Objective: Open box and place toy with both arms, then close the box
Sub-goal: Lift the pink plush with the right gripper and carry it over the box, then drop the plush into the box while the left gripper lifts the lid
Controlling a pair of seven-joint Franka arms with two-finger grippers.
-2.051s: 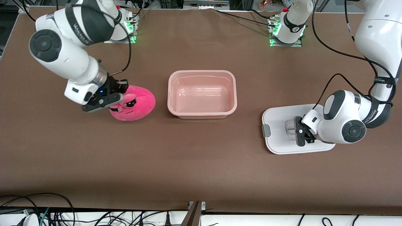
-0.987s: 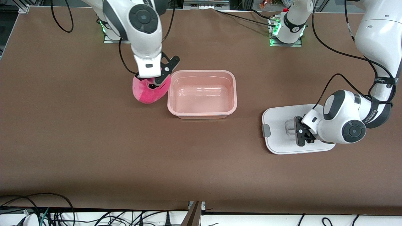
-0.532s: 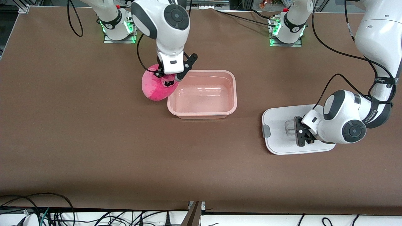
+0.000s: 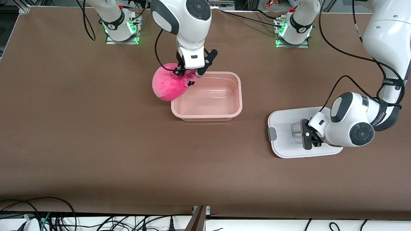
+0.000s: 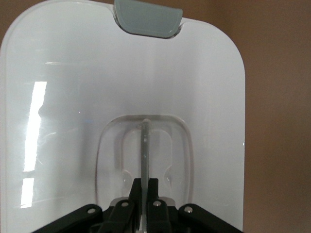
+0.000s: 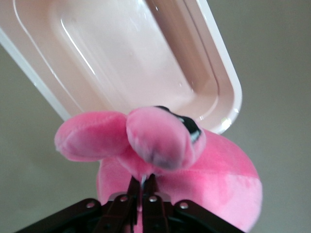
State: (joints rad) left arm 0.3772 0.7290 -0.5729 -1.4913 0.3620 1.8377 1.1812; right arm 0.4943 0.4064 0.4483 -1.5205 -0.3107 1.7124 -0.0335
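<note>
Box (image 4: 207, 117): a translucent pinkish tub, uncovered and with nothing inside, is set mid-table. Lid (image 4: 282, 118): a white lid with a grey side clip (image 4: 272, 133) and a clear centre handle (image 4: 296, 131) is held up off the table, well apart from the box, toward the left arm's end and nearer to the front camera than the box. Toy (image 4: 168, 86): a bright pink plush is held off the table over the box's corner toward the right arm's end, partly overhanging the rim; one bulging eye (image 6: 187, 127) is seen in the right wrist view. Right gripper (image 4: 188, 78): its jaws are closed on the toy, above the box's rim. Left gripper (image 4: 305, 136): its jaws are clamped on the handle, low over the lid.
</note>
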